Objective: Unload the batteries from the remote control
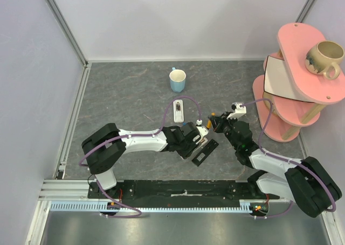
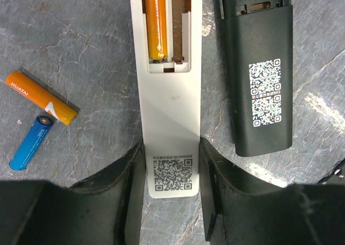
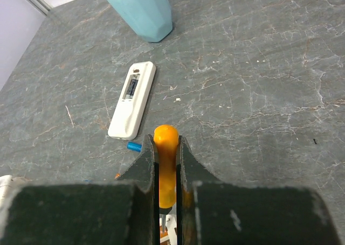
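Closest in, the black left gripper (image 2: 172,148) clamped the slim white plastic remote control (image 2: 170,94) by its sides, steadying it with one orange cylindrical battery (image 2: 156,19) seated in its open bay, while the right gripper (image 3: 167,153) pinched a slim orange round-tipped cylinder (image 3: 165,137), probably a screwdriver handle

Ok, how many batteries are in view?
3 batteries: an orange cell in the white remote, an orange cell and a blue cell loose on the table. More may be hidden.
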